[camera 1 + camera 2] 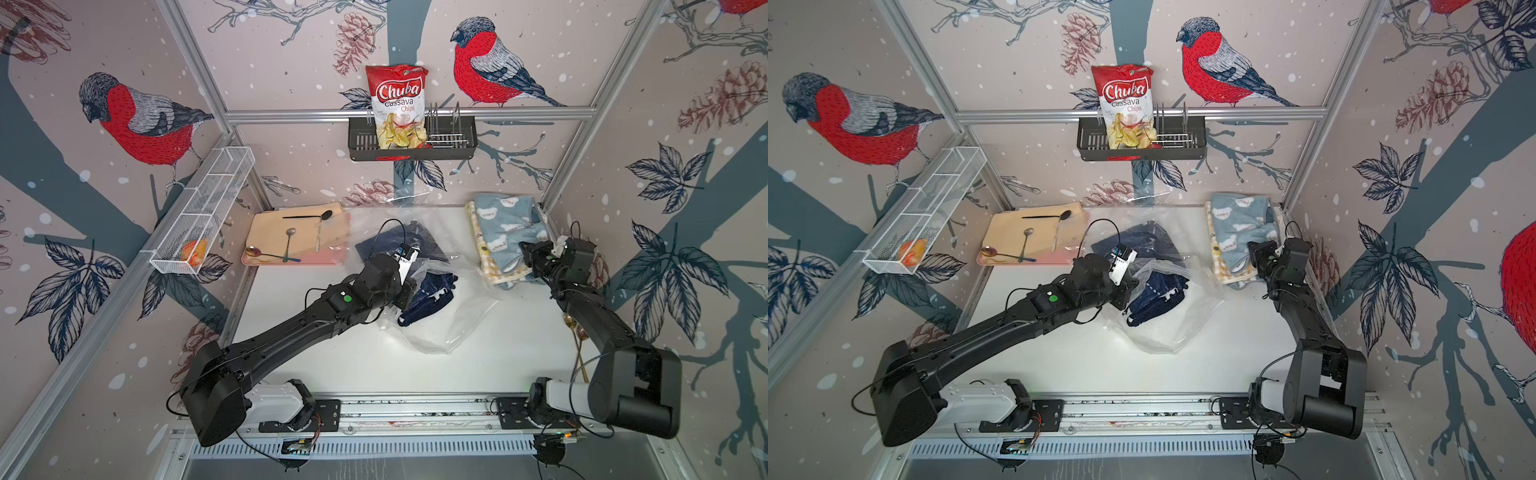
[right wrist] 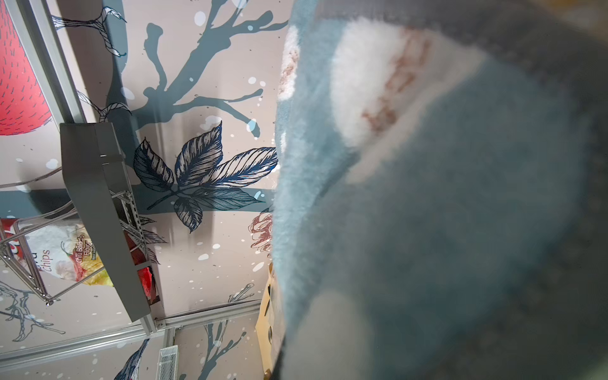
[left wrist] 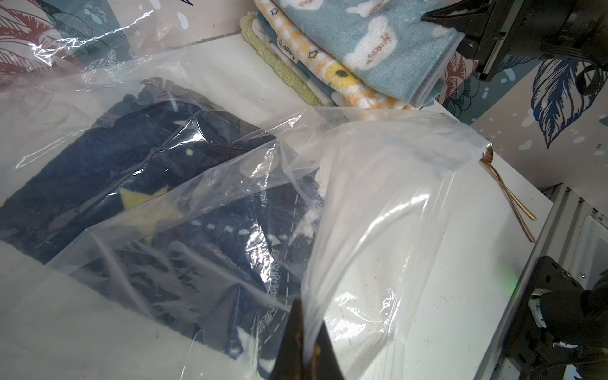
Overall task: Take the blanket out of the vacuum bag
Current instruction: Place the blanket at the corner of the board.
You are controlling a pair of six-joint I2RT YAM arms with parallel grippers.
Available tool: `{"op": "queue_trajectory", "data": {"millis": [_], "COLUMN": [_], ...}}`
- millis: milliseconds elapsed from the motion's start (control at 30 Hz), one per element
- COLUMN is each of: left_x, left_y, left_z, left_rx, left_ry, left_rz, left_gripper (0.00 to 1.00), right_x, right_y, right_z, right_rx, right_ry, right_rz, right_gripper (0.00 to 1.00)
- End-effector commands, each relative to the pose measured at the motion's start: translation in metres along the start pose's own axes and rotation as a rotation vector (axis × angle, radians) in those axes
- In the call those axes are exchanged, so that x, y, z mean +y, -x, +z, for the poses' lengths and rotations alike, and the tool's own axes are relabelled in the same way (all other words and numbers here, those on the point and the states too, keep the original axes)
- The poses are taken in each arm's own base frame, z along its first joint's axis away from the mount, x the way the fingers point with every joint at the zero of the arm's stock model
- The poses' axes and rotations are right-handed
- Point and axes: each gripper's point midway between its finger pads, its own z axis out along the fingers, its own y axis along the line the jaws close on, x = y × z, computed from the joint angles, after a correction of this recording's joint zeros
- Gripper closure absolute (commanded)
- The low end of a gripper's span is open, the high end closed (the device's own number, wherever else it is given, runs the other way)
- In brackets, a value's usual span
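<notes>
Crinkly vacuum bag (image 1: 453, 320) round navy blanket (image 1: 432, 291); left gripper (image 3: 304, 345) tight on it, right gripper (image 1: 525, 249) on towel (image 1: 503, 220)

White table (image 1: 332, 353): vacuum bag (image 1: 451, 328), pink tray (image 1: 328, 256), folded blankets (image 1: 507, 220), gold spoons (image 1: 579, 332).

Navy blanket (image 1: 432, 291), clear vacuum bag (image 1: 461, 320)

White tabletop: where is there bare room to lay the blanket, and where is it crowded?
Free: the white tabletop between the transparent crinkly vacuum bag and the front rail. Crowded: the back, with pink spoon tray and stacked fleece towels.
</notes>
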Motion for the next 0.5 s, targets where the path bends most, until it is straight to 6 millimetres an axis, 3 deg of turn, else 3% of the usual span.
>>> {"op": "queue_trajectory", "data": {"millis": [0, 133, 167, 233, 400, 467], "left_x": [-0.002, -0.003, -0.003, -0.004, -0.008, -0.008], "left_y": [0.011, 0.013, 0.013, 0.013, 0.014, 0.014], "left_z": [-0.005, -0.008, -0.008, -0.009, -0.009, -0.009], "left_rx": [-0.041, -0.049, -0.049, -0.053, -0.053, -0.054], "left_ry": [-0.008, -0.014, -0.015, -0.019, -0.037, -0.041], "left_rz": [0.000, -0.001, -0.002, -0.003, -0.007, -0.008], "left_gripper": [0.96, 0.96, 0.96, 0.96, 0.90, 0.90], "right_x": [0.012, -0.004, -0.019, -0.036, -0.097, -0.110], "right_y": [0.011, 0.008, 0.004, -0.003, -0.021, -0.020], "right_z": [-0.001, -0.011, -0.012, -0.024, -0.065, -0.086], "right_rx": [-0.043, -0.051, -0.036, -0.026, -0.004, -0.027], "right_ry": [0.004, -0.051, -0.079, -0.101, -0.220, -0.238], "right_rz": [-0.033, -0.045, -0.032, -0.027, -0.008, -0.002], "right_gripper": [1.00, 0.91, 0.86, 0.62, 0.39, 0.34]}}
